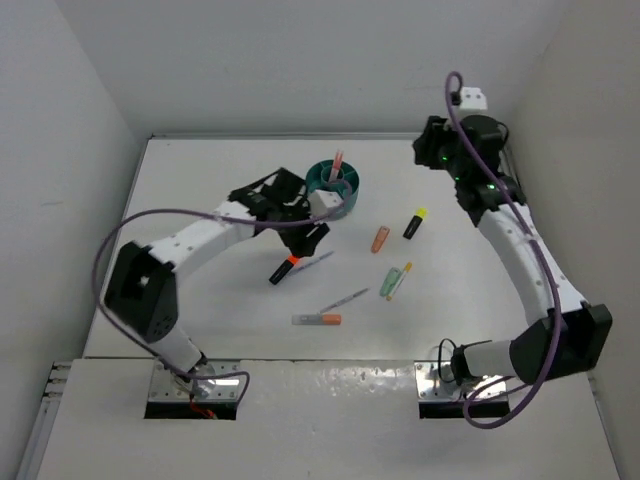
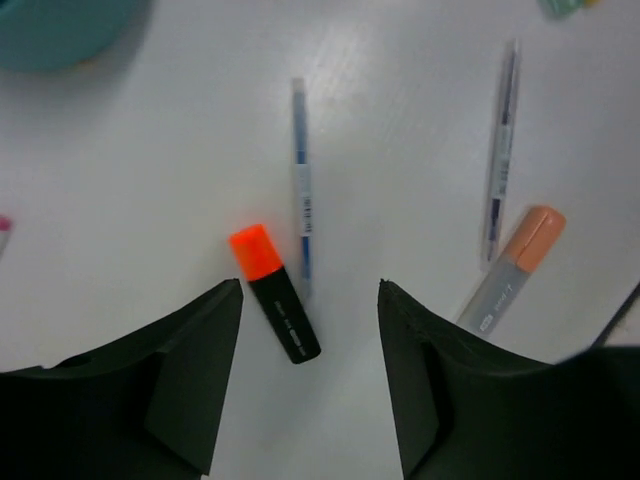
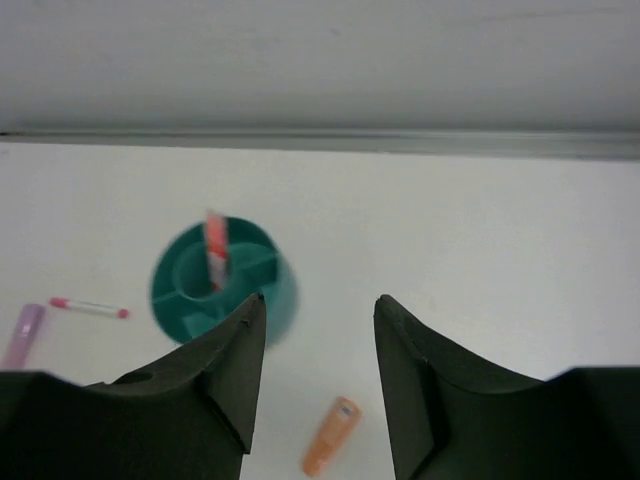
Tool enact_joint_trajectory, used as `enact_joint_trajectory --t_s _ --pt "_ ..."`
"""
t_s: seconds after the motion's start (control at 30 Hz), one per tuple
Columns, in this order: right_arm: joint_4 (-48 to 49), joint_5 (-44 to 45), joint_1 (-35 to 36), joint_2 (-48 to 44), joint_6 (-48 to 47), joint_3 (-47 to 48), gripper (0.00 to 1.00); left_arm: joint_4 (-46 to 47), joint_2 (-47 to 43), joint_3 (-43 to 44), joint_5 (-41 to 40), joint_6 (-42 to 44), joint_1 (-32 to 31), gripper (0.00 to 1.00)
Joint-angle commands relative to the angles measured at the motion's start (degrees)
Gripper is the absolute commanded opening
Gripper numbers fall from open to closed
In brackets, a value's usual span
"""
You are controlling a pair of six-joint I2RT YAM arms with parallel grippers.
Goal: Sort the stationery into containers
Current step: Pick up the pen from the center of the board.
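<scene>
The teal cup [image 1: 335,186] stands at the back middle with a pink pen [image 1: 337,160] upright in it; it also shows in the right wrist view [image 3: 222,283]. My left gripper [image 1: 311,237] is open and empty just in front of the cup. In the left wrist view the left gripper [image 2: 310,288] hangs above a black-orange marker [image 2: 276,296] and a thin blue pen [image 2: 302,200]. My right gripper [image 1: 433,150] is open and empty, raised at the back right. In its own view the right gripper [image 3: 320,302] is above bare table, with an orange stubby marker [image 3: 331,449] below it.
On the table lie a black-yellow marker [image 1: 414,223], a green marker [image 1: 391,281] with a yellow-white pen beside it, a grey pen [image 1: 345,300] and a grey-orange marker [image 1: 317,319]. A pink pen [image 3: 90,307] and a lilac marker [image 3: 24,335] lie left of the cup. Walls close off three sides.
</scene>
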Motion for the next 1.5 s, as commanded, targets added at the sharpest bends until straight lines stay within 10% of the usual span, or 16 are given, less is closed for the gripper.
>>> enact_joint_trajectory --t_s 0.0,0.4,1.47 --pt "-13.6 -1.9 -6.8 -3.5 -1.7 -4.1 0.46 -12.9 12.9 10.5 -2.1 5.2 -4.4 0.61" --pt "-25.4 -6.3 -19.8 -13.8 -1.3 -10.2 0.44 -37.7 43.7 47.8 -5.6 9.0 -7.5 0.60" --pt "-25.9 -6.9 -20.3 -13.0 1.3 -11.7 0.42 -25.0 51.8 39.3 -16.1 3.5 -15.3 0.29"
